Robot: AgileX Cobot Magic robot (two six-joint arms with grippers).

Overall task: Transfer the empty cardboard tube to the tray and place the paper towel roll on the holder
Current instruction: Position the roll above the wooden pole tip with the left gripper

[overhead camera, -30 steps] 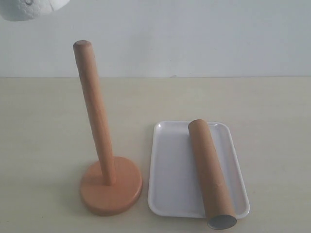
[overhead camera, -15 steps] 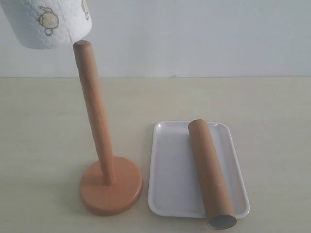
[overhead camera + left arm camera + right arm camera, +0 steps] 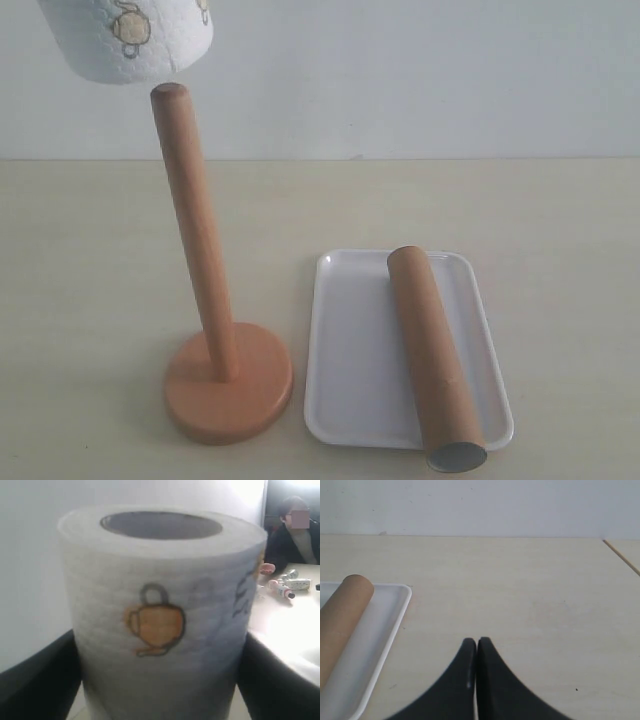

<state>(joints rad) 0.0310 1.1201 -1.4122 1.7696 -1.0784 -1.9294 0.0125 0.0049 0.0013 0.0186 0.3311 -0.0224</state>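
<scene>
Left wrist view: left gripper [image 3: 160, 682] pinches the likely soft, light paper towel roll [image 3: 160, 615] by its sides; right gripper [image 3: 476, 643] pressed together.

1. The orange-brown wooden holder [image 3: 228, 395] stands upright.
2. The white tray [image 3: 350, 340] lies flat at its 3 o'clock.
3. The brown cardboard tube [image 3: 435, 355] lies along the tray's 3 o'clock half, its open end overhanging the 6 o'clock rim.
4. The cartoon-printed paper towel roll [image 3: 130, 40] hangs just above the post's top.
</scene>
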